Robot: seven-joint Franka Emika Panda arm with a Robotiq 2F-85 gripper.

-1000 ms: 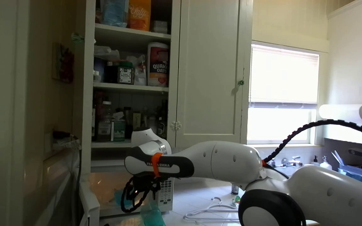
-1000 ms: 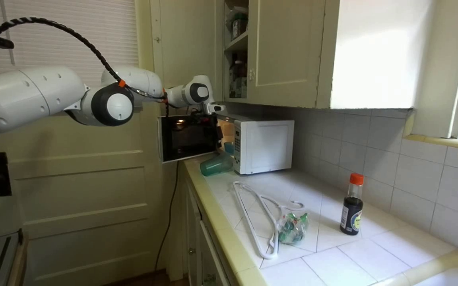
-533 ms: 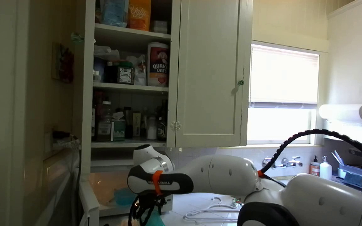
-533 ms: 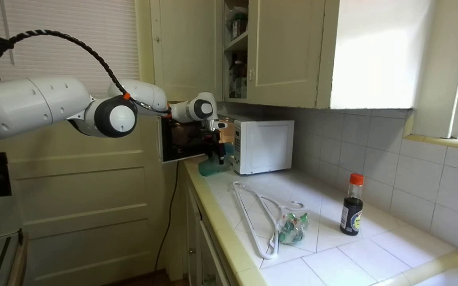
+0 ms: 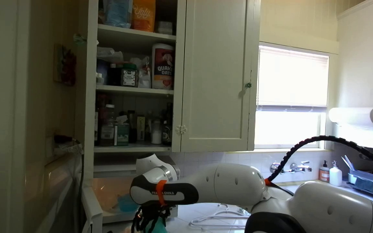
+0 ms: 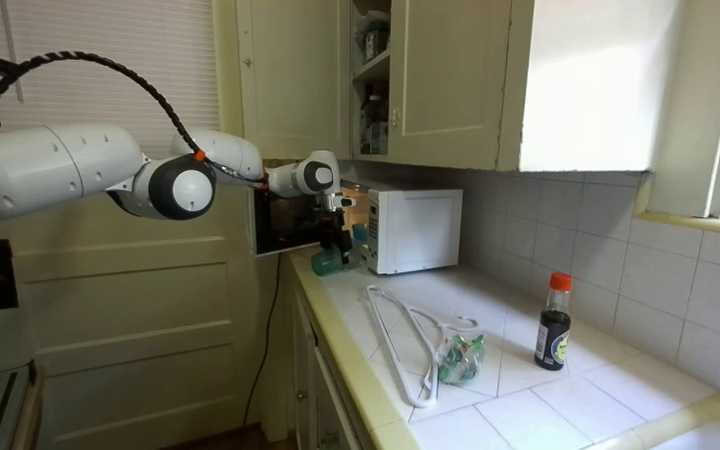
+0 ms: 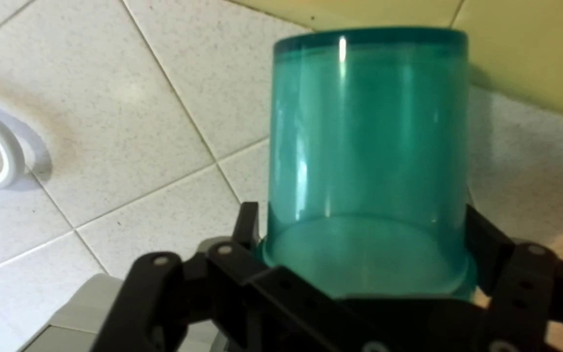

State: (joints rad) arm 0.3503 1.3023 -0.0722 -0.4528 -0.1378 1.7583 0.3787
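Straddling teal cup (image 7: 367, 146) on its side | w/ fingers (image 7: 248, 222) wide, prob. to clear girth | leaving gap twd hanger (image 7: 13, 161)

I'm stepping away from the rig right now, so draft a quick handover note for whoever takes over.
Pincer: open, astride the green cup; a thin gap shows beside one finger, so no firm grip.
Cup: lying on its side on the counter, in front of the microwave.
Microwave: door open, blue container inside.
Done: pincer in position around the cup.
Left: the cup is not yet lifted; closing on it is probably the first step.
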